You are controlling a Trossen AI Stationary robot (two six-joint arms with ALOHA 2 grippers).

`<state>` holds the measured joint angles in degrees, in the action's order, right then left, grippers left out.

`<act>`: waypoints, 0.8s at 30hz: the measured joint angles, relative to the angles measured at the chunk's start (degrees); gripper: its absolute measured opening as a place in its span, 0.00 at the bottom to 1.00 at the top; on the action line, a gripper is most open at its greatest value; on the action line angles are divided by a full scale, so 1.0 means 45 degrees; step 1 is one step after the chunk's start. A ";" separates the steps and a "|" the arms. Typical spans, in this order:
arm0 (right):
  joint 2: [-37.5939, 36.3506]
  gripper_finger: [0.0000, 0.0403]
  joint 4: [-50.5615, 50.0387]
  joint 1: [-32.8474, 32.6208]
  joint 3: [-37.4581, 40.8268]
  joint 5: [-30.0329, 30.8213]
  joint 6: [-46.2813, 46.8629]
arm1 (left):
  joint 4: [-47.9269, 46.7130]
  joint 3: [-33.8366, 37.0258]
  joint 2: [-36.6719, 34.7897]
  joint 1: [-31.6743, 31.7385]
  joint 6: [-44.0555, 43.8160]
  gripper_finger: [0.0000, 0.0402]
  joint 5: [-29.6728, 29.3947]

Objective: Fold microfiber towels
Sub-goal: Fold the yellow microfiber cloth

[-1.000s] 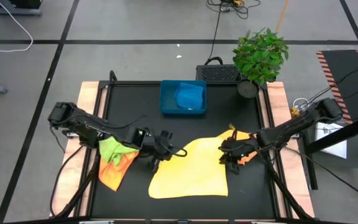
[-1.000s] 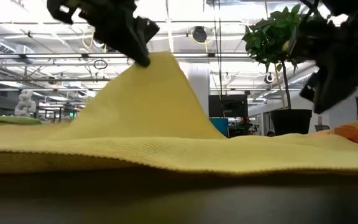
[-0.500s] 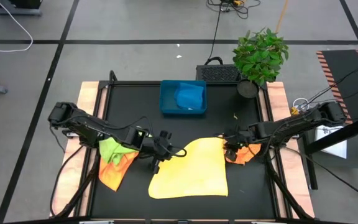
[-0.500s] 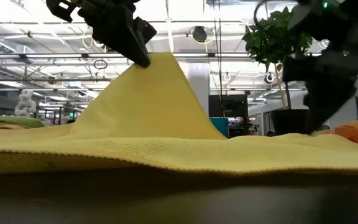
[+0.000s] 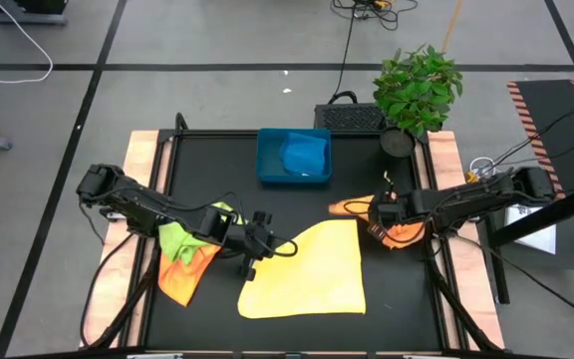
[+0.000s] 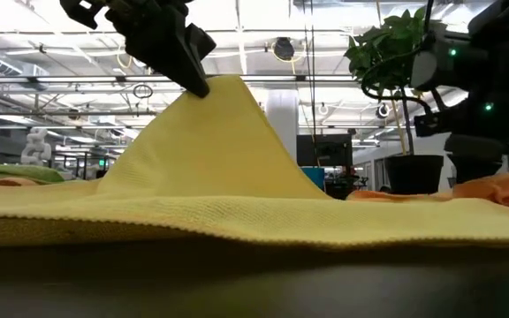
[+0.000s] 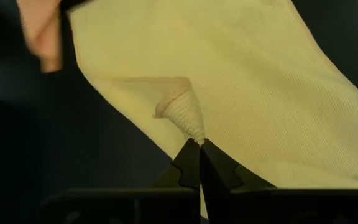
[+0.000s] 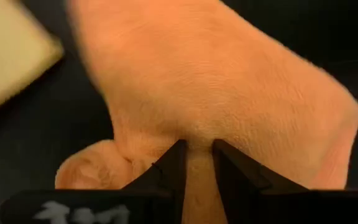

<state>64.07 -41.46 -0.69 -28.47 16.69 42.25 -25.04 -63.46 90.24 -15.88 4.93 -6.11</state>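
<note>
A yellow towel (image 5: 307,267) lies spread at the table's middle, its left corner raised into a peak (image 6: 228,97). My left gripper (image 5: 272,244) is shut on that peak. An orange towel (image 5: 399,227) lies bunched at the table's right, a tail of it (image 5: 347,206) reaching left past the yellow towel's far edge. My right gripper (image 5: 380,214) is shut on the orange towel. A lime green towel (image 5: 177,239) lies on another orange towel (image 5: 182,279) at the left, under the left arm. My left gripper pinches a small puckered tip of the yellow towel's left corner (image 7: 191,124) between its two fingers, slanting down from the table's left. The corner is lifted, and the cloth slopes down from it to the table. My right gripper pinches a fold of the orange towel (image 8: 197,146) between its two fingers (image 8: 176,165), coming steeply from above. How many layers, I cannot tell. The towel bulges up around the fingers, and the rest of it (image 6: 502,187) lies on the table.
A blue tray (image 5: 267,165) with a blue cloth (image 5: 302,155) in it stands at the far middle. A potted plant (image 5: 417,90) stands at the far right corner. Bare black table shows near the front edge (image 5: 397,309).
My right gripper has gone toward the table's far edge and tipped to point more steeply down, and has shut on the orange towel, whose tail now trails out to the left. The yellow towel's far right corner has drawn back into a straight edge.
</note>
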 joint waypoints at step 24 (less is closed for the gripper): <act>0.0813 0.19 0.7814 0.0100 0.1464 -0.4075 -0.2171 | 0.0335 0.0000 0.0000 -0.0121 -0.0170 0.00 -0.0049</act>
<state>67.73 -6.30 -0.25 -21.88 -1.65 32.48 -23.53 -63.46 90.24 -16.43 4.16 -6.33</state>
